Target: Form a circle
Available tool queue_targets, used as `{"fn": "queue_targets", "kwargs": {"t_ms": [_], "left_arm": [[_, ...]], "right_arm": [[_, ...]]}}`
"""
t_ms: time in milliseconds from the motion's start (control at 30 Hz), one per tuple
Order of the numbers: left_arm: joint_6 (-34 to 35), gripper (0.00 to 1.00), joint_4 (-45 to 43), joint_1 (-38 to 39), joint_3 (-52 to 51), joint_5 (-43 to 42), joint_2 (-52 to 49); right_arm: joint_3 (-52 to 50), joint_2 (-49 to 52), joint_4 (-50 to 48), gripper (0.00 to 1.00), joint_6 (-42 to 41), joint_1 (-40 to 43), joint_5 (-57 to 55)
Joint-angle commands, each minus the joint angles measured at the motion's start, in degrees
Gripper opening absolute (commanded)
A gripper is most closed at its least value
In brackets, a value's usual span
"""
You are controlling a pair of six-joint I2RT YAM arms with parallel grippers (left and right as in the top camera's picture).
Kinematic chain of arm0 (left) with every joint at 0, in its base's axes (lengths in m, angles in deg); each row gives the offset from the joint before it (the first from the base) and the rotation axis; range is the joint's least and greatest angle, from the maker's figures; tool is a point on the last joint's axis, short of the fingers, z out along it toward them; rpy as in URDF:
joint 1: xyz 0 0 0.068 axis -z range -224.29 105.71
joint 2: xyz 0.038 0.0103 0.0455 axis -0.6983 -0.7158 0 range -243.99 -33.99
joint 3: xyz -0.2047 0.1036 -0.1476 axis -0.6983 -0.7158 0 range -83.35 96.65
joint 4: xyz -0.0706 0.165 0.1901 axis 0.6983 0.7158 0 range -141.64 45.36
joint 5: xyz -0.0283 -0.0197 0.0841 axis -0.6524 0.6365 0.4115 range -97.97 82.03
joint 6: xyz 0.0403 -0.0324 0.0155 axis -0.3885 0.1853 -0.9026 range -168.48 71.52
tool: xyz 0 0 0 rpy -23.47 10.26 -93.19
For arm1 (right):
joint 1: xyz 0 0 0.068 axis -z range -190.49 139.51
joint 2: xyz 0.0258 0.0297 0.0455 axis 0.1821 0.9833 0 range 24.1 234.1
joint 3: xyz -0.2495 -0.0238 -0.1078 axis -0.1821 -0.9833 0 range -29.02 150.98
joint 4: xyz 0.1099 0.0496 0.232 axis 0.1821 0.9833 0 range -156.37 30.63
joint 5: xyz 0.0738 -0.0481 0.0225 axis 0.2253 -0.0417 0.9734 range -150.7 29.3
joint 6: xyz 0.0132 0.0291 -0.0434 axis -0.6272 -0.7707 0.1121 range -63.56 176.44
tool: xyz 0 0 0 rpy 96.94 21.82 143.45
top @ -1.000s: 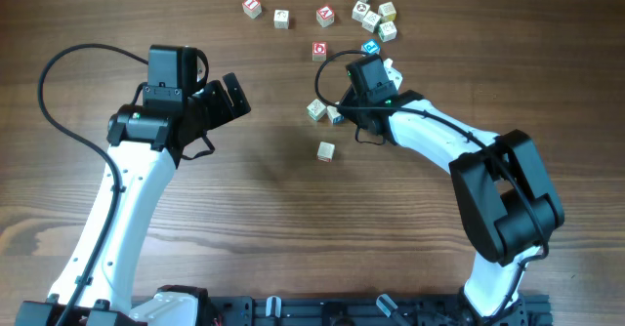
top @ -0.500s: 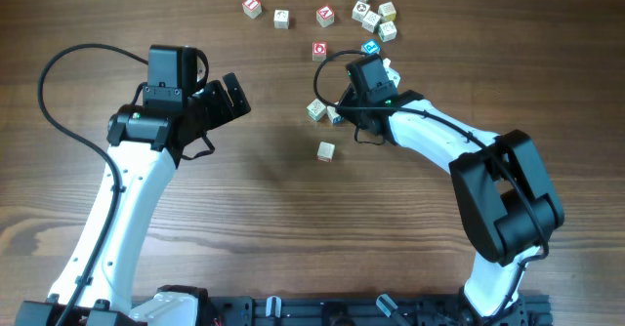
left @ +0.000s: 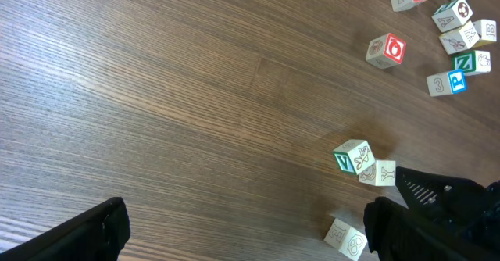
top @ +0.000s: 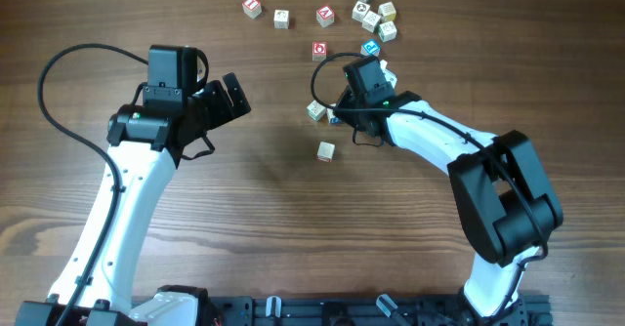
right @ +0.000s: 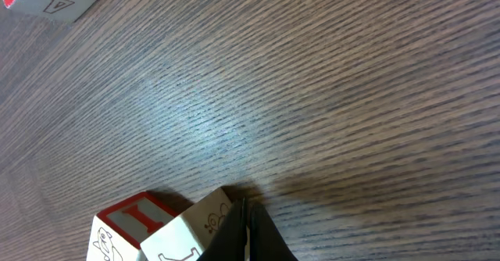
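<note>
Probably a robotics lab was shown: left arm [top: 122, 204] and right arm [top: 439, 136] were mounted at a wooden table [top: 264, 228].

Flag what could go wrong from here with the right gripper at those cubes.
1. The right gripper is shut, with its narrow tip right beside a pale cube. A push there may spin the cube rather than slide it.
2. That cube touches the red-faced cube, and a shove could split them.
3. The lone cube lies apart, near the gripper, and a sweep may knock it farther.

Overhead: straight down, far above table [top: 264, 219]. Left wrist: slanting rightward, nearer, sharing green-faced cube [left: 353, 156]. Right wrist: closest, low.
</note>
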Motion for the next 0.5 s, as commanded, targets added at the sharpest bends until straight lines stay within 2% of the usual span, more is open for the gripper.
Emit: {"fn": "queue_targets", "kwargs": {"t_ms": [0,467], "left_arm": [[0.5,1.00,-0.1,-0.3,0.4,-0.5,-0.3],[0.5,1.00,-0.1,-0.3,0.4,-0.5,-0.3]], "right_arm": [[-0.2,0.2,0.4,0.04,0.8,-0.2,0.1],[0.4,0.0,0.9,0.05,1.1,-0.2,-2.2]]}}
